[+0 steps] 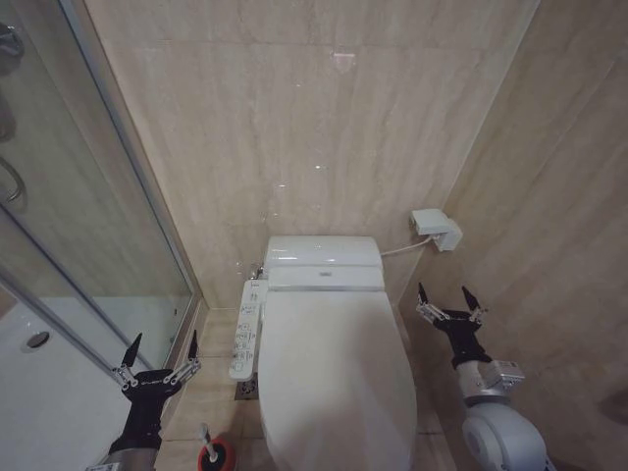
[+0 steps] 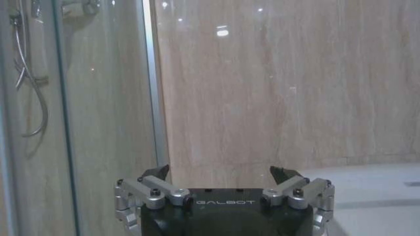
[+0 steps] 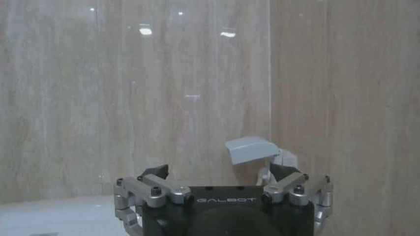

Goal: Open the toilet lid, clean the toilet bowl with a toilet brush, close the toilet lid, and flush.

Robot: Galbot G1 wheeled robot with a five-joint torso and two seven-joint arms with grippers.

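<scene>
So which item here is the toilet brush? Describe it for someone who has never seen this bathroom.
Start at the closed toilet lid in the middle of the head view, then look down at the floor on the robot's left, under the long white button panel. The toilet brush is the slim white stick rising from a small round red cup, just beside the open left gripper.

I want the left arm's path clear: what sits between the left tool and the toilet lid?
In the head view, the long white button panel lies between the left tool and the toilet lid.

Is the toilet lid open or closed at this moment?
Closed. The toilet lid lies flat and covers the whole bowl; no seat ring or water is visible.
</scene>
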